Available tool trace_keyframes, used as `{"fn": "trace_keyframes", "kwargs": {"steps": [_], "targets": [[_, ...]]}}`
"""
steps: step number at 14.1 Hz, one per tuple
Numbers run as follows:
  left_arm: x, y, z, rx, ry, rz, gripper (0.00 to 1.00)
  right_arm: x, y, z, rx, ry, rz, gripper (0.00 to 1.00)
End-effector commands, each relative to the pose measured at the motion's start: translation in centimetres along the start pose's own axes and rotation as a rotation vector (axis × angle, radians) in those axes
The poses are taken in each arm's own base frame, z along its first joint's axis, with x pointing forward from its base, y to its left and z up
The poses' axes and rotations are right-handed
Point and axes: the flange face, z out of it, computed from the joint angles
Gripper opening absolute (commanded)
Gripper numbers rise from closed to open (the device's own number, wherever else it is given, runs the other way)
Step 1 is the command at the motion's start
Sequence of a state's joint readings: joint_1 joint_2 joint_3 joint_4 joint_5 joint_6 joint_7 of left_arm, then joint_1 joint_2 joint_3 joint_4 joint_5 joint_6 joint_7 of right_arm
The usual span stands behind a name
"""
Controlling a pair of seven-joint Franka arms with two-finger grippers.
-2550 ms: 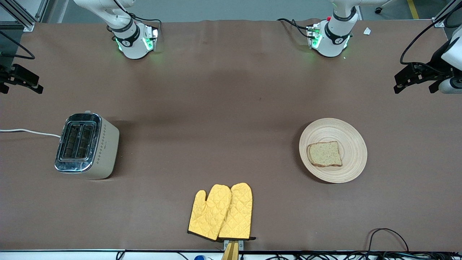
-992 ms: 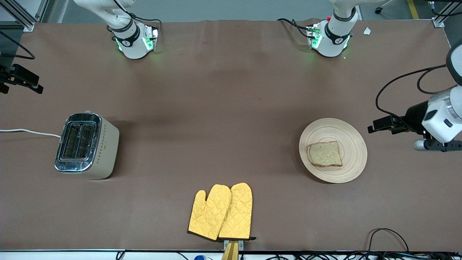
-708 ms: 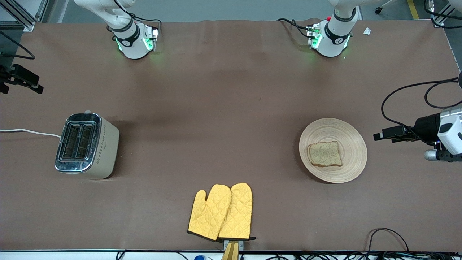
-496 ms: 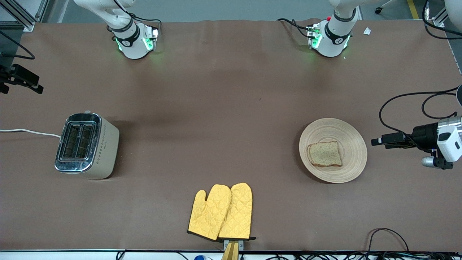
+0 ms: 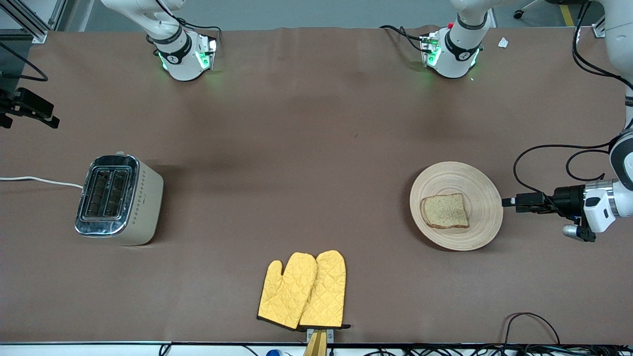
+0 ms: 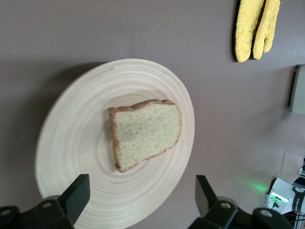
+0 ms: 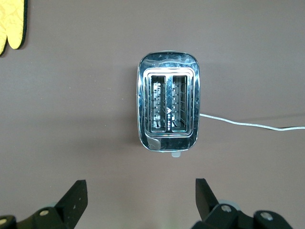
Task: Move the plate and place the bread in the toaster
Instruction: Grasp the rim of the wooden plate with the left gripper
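The light wooden plate [image 5: 474, 180] lies toward the left arm's end of the table, with the brown speckled bread [image 5: 444, 210] flat on it. My left gripper [image 5: 509, 201] is open and tilted, its tips still well above the table on the side of the plate toward the left arm's end. In the left wrist view its fingers [image 6: 78, 191] have not yet reached the plate [image 6: 71, 157] edge, and the bread [image 6: 145, 133] lies past them. The cream toaster [image 5: 118, 199] stands toward the right arm's end. My right gripper [image 7: 140, 198] hangs open high over the toaster [image 7: 168, 107], whose two slots are empty.
Two yellow oven mitts [image 5: 304, 289] lie near the table's front edge, midway between toaster and plate. The toaster's white cord [image 5: 39, 180] runs off the right arm's end. Black cables [image 5: 531, 326] loop at the front edge near the left arm's end.
My left arm has swung down and in from the table's end, bringing its open gripper nearer the plate. Plate, bread, toaster and right arm have not moved.
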State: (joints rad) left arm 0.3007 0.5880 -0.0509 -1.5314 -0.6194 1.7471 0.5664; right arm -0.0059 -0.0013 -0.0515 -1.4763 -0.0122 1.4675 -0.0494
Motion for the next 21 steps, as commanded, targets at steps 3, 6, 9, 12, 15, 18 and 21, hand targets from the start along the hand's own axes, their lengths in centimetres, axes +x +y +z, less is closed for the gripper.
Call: {"fn": "trace_keyframes", "kwargs": {"steps": [3,6,9,12,15,18,21], "targets": [[-1.0,-7.5,-0.4,-0.111,0.073,-0.017,0.85,-0.4,0.1,-0.2,0.013,0.0,0.002,1.0],[-1.6,-10.4,1.5,-0.18,0.089,-0.066,0.81,-0.5,0.1,-0.3,0.013,0.002,0.002,1.0],[-1.9,-12.5,4.4,-0.226,0.082,-0.045,0.7,-0.4,0.1,-0.2,0.013,0.0,0.002,1.0],[-2.2,-14.0,6.3,-0.244,0.074,-0.038,0.64,-0.5,0.1,-0.3,0.013,0.002,0.002,1.0],[-2.3,-14.8,7.4,-0.249,0.065,-0.04,0.61,-0.5,0.1,-0.3,0.013,0.002,0.002,1.0],[-2.3,-15.0,7.8,-0.249,0.062,-0.042,0.46,-0.4,0.2,-0.2,0.013,0.0,0.003,1.0],[-2.3,-15.0,8.4,-0.24,0.05,-0.009,0.17,-0.4,0.2,-0.2,0.013,0.0,0.003,1.0]]}}
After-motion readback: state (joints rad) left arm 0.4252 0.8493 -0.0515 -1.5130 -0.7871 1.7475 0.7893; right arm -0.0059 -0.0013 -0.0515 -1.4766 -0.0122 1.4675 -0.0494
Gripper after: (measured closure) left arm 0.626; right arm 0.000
